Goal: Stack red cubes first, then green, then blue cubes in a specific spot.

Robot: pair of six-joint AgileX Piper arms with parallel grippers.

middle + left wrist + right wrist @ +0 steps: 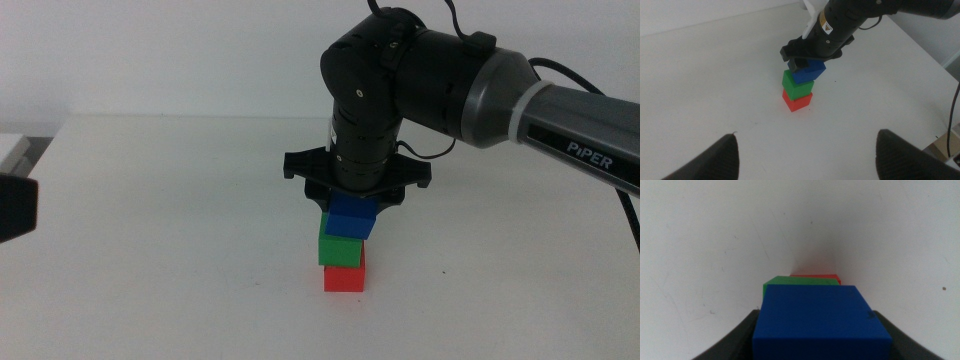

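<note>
A red cube (344, 277) rests on the white table with a green cube (340, 248) stacked on it. A blue cube (350, 217) sits on the green one, slightly skewed and overhanging toward the right. My right gripper (352, 205) comes straight down over the stack and is shut on the blue cube, its jaws against two of the cube's sides. The right wrist view shows the blue cube (820, 322) filling the space between the jaws, with the green cube (790, 281) and red cube (815, 276) edges beyond it. My left gripper (807, 137) waits open, well away from the stack.
The left arm's dark body (15, 205) shows at the middle view's left edge. The right arm (520, 100) reaches in from the right above the table. The table's edge (940, 65) runs past the stack in the left wrist view.
</note>
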